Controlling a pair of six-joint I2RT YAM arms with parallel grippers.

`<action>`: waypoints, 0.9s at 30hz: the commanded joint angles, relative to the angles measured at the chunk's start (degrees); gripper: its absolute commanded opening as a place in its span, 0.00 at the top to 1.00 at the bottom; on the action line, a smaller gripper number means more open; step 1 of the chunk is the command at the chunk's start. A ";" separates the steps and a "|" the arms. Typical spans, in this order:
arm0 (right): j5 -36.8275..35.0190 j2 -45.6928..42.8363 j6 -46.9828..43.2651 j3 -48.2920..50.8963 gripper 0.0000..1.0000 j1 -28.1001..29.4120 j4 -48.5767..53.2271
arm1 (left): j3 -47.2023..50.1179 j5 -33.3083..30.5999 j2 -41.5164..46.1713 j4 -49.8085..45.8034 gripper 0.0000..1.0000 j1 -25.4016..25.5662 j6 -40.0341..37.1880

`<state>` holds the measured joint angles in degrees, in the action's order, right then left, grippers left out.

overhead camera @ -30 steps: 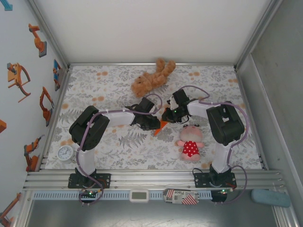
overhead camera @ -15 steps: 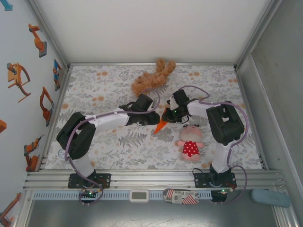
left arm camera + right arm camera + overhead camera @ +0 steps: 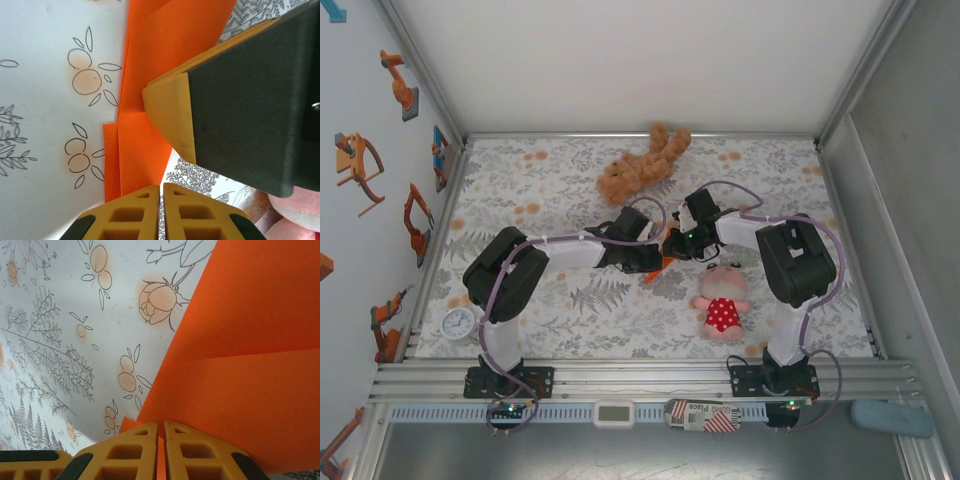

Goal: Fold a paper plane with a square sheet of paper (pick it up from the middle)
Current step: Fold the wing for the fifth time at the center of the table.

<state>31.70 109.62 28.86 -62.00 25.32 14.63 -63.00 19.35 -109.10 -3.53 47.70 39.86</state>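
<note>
Meeting mid-counter (image 3: 540,180), both arms reach over the folded orange paper (image 3: 655,271), which sits on the floral surface between the brown bear (image 3: 640,168) and the pink doll (image 3: 722,305).

Left pincer (image 3: 161,215): fingers pressed together at the paper's near edge; cannot tell whether they grip the sheet itself.

Right pincer (image 3: 161,452): fingers closed with a thin orange sliver showing between them, pressing down on the paper.

Left wrist view: overlapping layers and fold lines visible; one right finger (image 3: 170,120) sits over the sheet.
</note>
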 commanded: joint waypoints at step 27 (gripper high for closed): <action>-1.28 3.73 -1.42 -0.21 0.90 -0.38 2.55 | 2.68 2.01 -2.71 0.98 0.90 0.20 1.10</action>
<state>32.82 110.37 28.64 -62.22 24.95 14.59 -62.04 21.04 -111.13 -1.04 47.70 40.27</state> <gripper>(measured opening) 0.104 0.104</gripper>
